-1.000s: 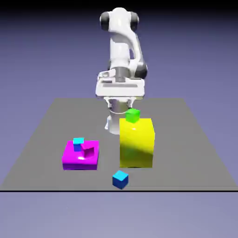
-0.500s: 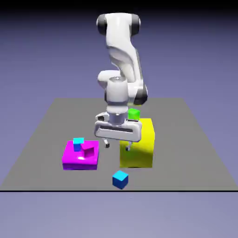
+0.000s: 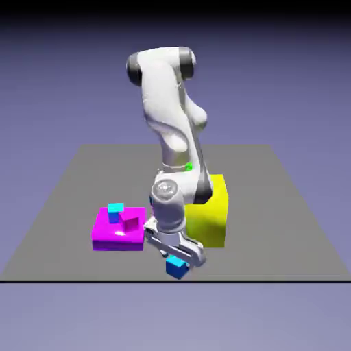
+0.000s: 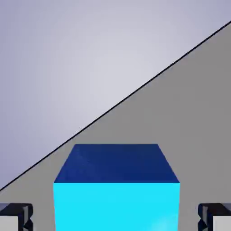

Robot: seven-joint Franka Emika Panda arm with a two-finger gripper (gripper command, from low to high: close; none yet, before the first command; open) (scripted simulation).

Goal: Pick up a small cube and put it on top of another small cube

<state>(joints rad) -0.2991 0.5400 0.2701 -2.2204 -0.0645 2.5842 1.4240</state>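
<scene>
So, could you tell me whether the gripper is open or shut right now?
Open: in the hand view the fingertips stand clear on either side of the small cube, gaps showing.

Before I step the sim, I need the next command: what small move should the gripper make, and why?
Probably close the gripper. The small cube sits centred between the fingertips, with gaps on both sides, so it is framed but not yet gripped.

Flat grey table [image 3: 288, 206], dark line along its near edge. Plain blue-violet backdrop [image 3: 288, 75] behind, darkening to black at the top.
</scene>
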